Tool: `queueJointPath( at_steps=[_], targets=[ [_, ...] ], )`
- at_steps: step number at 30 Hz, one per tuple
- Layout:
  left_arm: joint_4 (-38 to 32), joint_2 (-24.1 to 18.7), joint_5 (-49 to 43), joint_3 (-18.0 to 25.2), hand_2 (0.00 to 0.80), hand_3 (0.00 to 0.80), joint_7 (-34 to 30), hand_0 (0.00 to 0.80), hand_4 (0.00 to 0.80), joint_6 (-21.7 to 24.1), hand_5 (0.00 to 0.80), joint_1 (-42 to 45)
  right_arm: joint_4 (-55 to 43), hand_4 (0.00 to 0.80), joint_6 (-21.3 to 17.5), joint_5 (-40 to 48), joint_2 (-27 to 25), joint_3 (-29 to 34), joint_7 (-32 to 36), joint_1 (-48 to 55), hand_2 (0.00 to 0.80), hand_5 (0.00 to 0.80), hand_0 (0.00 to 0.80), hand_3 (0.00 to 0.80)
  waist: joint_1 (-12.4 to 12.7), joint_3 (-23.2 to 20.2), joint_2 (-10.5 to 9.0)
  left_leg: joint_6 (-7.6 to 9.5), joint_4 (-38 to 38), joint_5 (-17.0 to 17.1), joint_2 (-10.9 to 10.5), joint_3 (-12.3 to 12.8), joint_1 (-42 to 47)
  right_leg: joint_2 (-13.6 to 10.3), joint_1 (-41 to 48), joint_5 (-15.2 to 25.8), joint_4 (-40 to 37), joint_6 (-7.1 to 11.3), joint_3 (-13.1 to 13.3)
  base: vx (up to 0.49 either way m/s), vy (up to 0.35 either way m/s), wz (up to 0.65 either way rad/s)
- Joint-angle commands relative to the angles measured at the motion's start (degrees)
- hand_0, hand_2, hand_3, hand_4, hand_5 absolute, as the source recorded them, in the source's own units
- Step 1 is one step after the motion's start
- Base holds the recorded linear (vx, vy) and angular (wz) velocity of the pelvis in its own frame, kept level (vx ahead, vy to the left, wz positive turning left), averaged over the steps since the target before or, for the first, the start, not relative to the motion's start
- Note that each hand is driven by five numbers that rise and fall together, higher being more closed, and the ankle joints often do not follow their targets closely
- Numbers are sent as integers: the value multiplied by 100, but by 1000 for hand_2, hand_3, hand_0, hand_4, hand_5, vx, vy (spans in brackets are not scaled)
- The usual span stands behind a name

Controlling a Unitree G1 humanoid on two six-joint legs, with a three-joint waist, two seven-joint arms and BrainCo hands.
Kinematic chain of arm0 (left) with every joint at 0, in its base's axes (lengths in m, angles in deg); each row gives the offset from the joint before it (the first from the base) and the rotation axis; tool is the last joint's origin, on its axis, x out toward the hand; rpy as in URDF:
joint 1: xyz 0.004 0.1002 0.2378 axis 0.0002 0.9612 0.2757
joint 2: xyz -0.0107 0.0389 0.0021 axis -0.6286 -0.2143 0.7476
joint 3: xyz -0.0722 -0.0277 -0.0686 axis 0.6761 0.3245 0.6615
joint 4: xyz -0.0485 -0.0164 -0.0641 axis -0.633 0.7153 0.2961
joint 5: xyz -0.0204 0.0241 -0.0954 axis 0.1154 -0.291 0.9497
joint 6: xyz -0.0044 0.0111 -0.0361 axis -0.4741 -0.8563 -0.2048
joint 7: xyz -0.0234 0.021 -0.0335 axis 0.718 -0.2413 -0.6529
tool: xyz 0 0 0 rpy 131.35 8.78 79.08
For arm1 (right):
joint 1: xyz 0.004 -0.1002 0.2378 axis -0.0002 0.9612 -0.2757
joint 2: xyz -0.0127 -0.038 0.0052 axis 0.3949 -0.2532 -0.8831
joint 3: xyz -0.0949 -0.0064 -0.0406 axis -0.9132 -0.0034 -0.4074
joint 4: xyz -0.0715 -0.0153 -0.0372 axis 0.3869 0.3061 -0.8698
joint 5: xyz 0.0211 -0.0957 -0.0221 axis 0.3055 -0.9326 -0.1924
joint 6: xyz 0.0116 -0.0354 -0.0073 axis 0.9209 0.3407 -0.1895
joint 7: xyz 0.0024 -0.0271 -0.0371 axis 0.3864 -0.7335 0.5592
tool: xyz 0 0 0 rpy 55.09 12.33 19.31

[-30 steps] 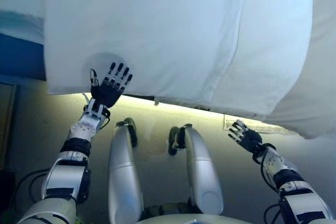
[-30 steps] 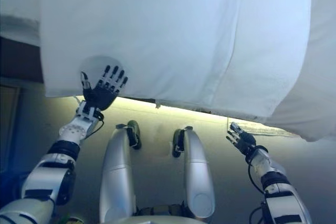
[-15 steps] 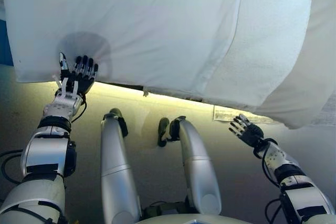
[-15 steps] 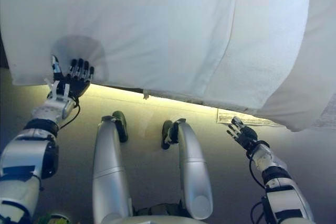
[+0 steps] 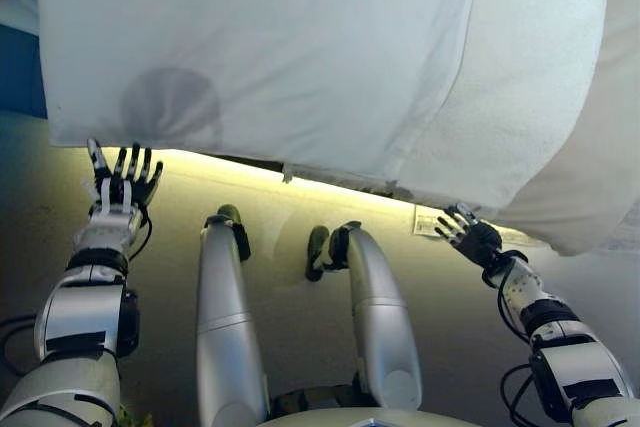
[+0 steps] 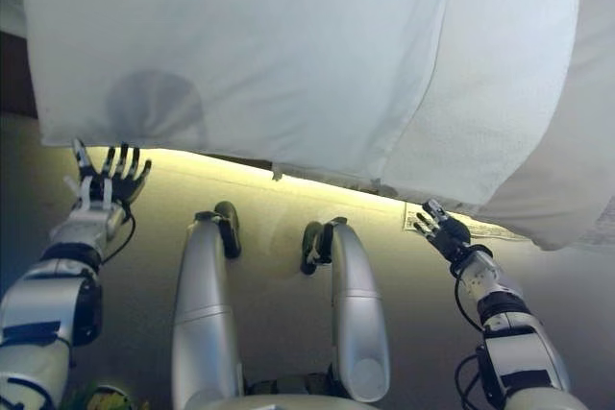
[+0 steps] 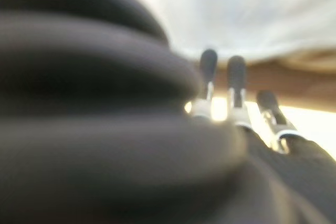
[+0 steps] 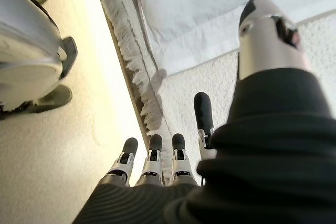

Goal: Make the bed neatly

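Observation:
A smooth white sheet hangs over the bed's near edge and fills the upper part of the eye views. A textured white blanket overlaps it on the right. My left hand is open with fingers spread, just below the sheet's lower left edge and apart from it. Its wrist view shows straight fingers under the sheet. My right hand is open just under the blanket's hem. Its wrist view shows straight fingers by the blanket and a fringed edge.
Beige carpet lies below the bed's edge, lit by a bright strip under the sheet. A sheet of paper lies on the floor near my right hand. A dark blue surface shows at the far left beside the sheet.
My left hand has come off the sheet and dropped below its lower edge. My right hand has stayed near the blanket's hem. The camera has shifted a little.

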Motion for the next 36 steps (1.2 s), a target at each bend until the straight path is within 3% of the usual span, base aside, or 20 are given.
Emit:
queueJointPath(
  at_steps=[1, 7, 12, 13, 17, 24, 30, 33, 36],
  targets=[
    [90, 348, -70, 166, 0, 0, -197, 0, 0, 108, 0, 739, 138, 0, -325, -161, -271, 421, 246, 593, 0, 0, 0, 0, 131, -409, 367, -81, 94, -550, -106, 147, 726, -20, 266, 1370, -1226, 212, -89, 9, 78, 5],
    [-106, 937, -455, 506, 0, 0, -641, 0, 0, 208, 0, 1951, 104, 0, -469, -421, -134, 710, 451, 1146, 0, 0, 0, 0, 207, -742, 588, -239, -1167, -265, -269, 387, 1952, -45, 1372, 1364, -2242, 248, -98, 25, 37, 6],
    [-85, 1231, -1073, 629, 0, 0, -978, 0, 0, 32, 0, 2603, 193, 0, -506, -590, 129, 898, 652, 1514, 0, 0, 0, 0, 320, -1041, 664, -266, -2347, 191, -414, 536, 2874, -194, 2373, 1665, -3384, 249, -383, 46, -39, 15],
    [-116, 1265, -1111, 627, 0, 0, -996, 0, 0, -13, 0, 2684, 194, 0, -514, -639, 165, 905, 669, 1566, 0, 0, 0, 0, 337, -1102, 694, -295, -2501, 90, -453, 486, 3099, -176, 2582, 1561, -3502, 316, -360, 42, -24, 11],
    [-315, 1464, -1360, 659, 0, 0, -1090, 0, 0, -56, 0, 3114, 48, 0, -482, -937, 381, 939, 619, 1845, 0, 0, 0, 0, 360, -1321, 758, -260, -3430, 521, -529, 599, 3846, -147, 3330, 1860, -4354, 360, -523, 37, -33, -2],
    [-356, 1594, -2150, 422, 0, 0, -1077, 0, 0, -159, 0, 3399, 444, 0, -442, -1527, 690, 927, 463, 2196, 0, 0, 0, 0, 349, -2040, 927, -276, -5223, 1051, -600, 697, 5308, 3, 4815, 2263, -5947, 539, -616, 156, -39, -7],
    [47, 1629, -4006, -429, 0, 0, -1057, 0, 0, -10, 0, 3373, 994, 0, -517, -1493, 1135, 658, 347, 2395, 0, 0, 0, 0, 269, -2472, 1113, -259, -6336, 1407, -636, 720, 6018, 117, 5376, 2673, -6769, 666, -561, 96, 3, -7],
    [150, 1814, -3896, -619, 0, 0, -1226, 0, 0, 67, 0, 3366, 1331, 0, -456, -1196, 1341, 681, 339, 2468, 0, 0, 0, 0, 245, -2568, 1175, -231, -6554, 1438, -671, 740, 6198, 149, 5532, 2743, -6985, 686, -582, 50, 11, -4],
    [252, 2138, -3341, -515, 0, 0, -1125, 0, 0, 264, 0, 3383, 1702, 0, -542, -866, 1581, 800, 17, 2479, 0, 0, 0, 0, 254, -2660, 1188, -195, -6576, 1365, -702, 744, 6311, 162, 5654, 2762, -7121, 674, -614, 50, -11, -2]
  ],
)
